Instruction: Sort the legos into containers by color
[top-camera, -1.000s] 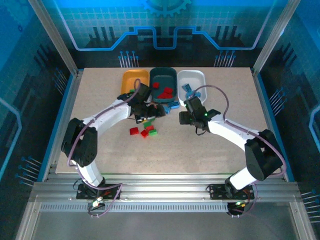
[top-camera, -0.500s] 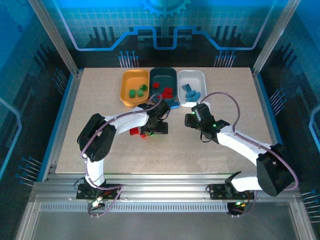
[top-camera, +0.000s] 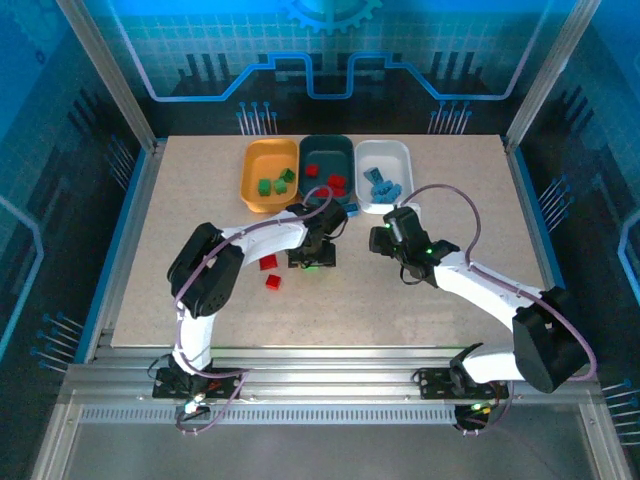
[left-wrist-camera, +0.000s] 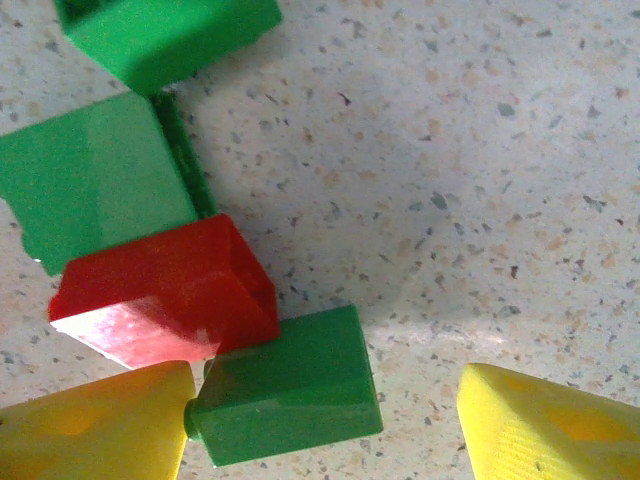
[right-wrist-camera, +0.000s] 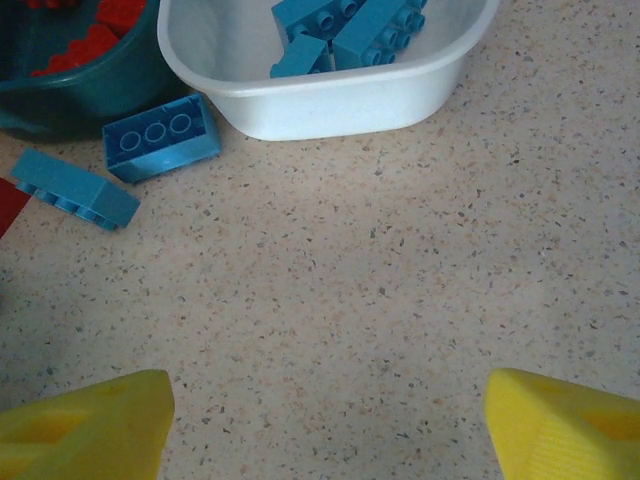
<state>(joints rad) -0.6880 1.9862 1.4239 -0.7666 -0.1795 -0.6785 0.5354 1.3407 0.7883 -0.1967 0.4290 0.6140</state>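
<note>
L gripper (left-wrist-camera: 325, 420) spread, not yet clamped, straddles small green plastic brick (left-wrist-camera: 290, 400) mid speckled table (left-wrist-camera: 450, 200). Shiny red plastic brick (left-wrist-camera: 165, 290) touches it. Risk: squeeze drags red along, wrong colour lands in orange-yellow plastic tub (top-camera: 270, 175) by far edge. R gripper (right-wrist-camera: 325, 420) spread, empty.

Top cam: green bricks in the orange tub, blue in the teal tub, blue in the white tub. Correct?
Not quite. The teal tub holds red bricks, not blue; the top view shows it. Green bricks in the orange tub and blue bricks in the white tub stand.
</note>
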